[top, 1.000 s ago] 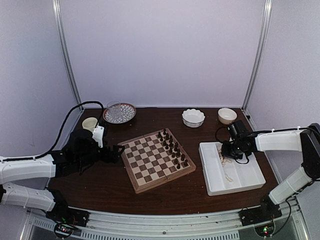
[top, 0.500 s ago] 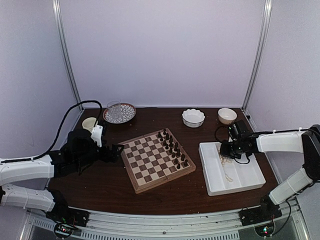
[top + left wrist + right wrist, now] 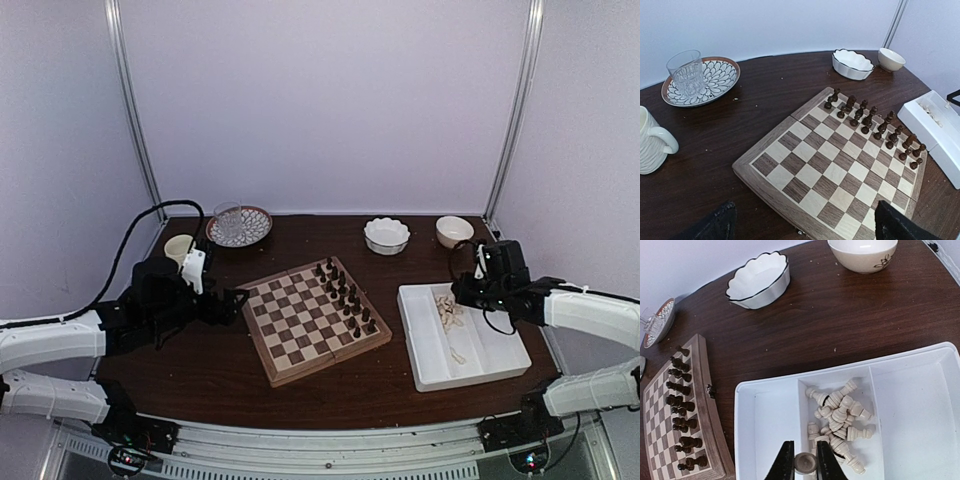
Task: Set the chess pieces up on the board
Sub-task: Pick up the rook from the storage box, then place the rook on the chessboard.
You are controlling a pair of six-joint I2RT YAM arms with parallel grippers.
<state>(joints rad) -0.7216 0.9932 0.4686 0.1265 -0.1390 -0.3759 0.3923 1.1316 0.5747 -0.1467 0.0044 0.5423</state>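
Right claw [image 3: 804, 466] pinches 1 cream chess piece [image 3: 804, 461] over the white tray's [image 3: 765, 440] middle compartment. Left claw [image 3: 232, 303] is spread wide, empty, just left of the board [image 3: 315, 320].

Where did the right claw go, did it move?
Yes. In the top view the right claw rose above the white tray, shut on a cream chess piece.
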